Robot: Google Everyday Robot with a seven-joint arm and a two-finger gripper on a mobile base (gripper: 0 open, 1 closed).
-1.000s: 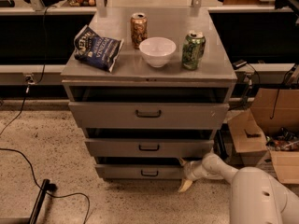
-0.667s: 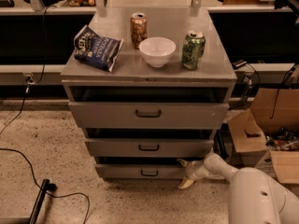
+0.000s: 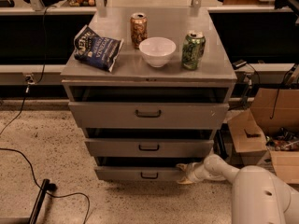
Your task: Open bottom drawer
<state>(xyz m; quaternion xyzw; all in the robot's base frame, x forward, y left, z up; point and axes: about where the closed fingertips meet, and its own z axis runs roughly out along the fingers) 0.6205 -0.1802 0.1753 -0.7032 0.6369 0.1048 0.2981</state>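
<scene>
The bottom drawer [image 3: 135, 173] is the lowest and shallowest of the grey cabinet's three, with a small dark bar handle [image 3: 149, 175]. It stands slightly pulled out, with a dark gap above its front. My gripper [image 3: 183, 174] is at the drawer's right end, at the front's right corner, on a white arm [image 3: 219, 167] that reaches in from the lower right. It is well to the right of the handle.
The middle drawer [image 3: 148, 148] and the tall top drawer [image 3: 148, 114] stand above. On the cabinet top lie a chip bag [image 3: 97, 47], a brown can [image 3: 138, 30], a white bowl [image 3: 157, 51] and a green can [image 3: 193, 50]. Cardboard boxes [image 3: 261, 125] stand at right. Cables [image 3: 28, 162] lie on the floor at left.
</scene>
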